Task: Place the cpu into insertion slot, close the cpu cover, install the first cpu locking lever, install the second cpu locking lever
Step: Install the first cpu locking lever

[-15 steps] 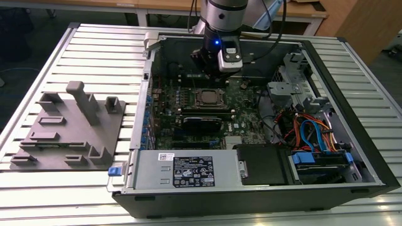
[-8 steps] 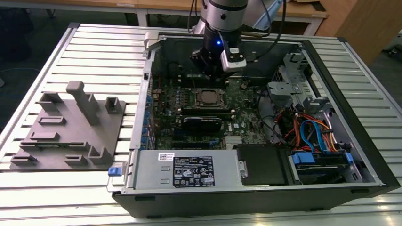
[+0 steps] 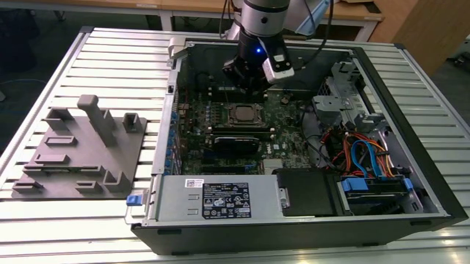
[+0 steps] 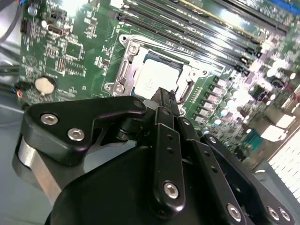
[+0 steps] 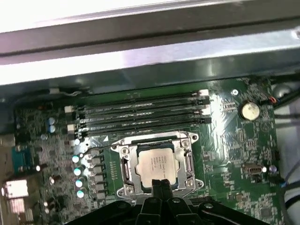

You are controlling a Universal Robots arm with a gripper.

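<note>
While the gripper (image 5: 161, 184) hovers near the edge of the insertion slot (image 5: 154, 141), fingers clenched together on nothing | cpu (image 5: 156, 163) seated in that slot, cpu cover (image 5: 189, 161) lying down around it | risk: a skewed descent could scrape the chip or pop the cover up.

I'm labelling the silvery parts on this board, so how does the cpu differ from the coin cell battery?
Shape: the cpu is square, the coin cell battery is round.
Size: the cpu looks clearly larger than the coin cell battery.
Setting: the cpu is ringed by the cpu cover, while the coin cell battery sits apart, off to one side of the motherboard.
Both show pale silvery tops.
</note>
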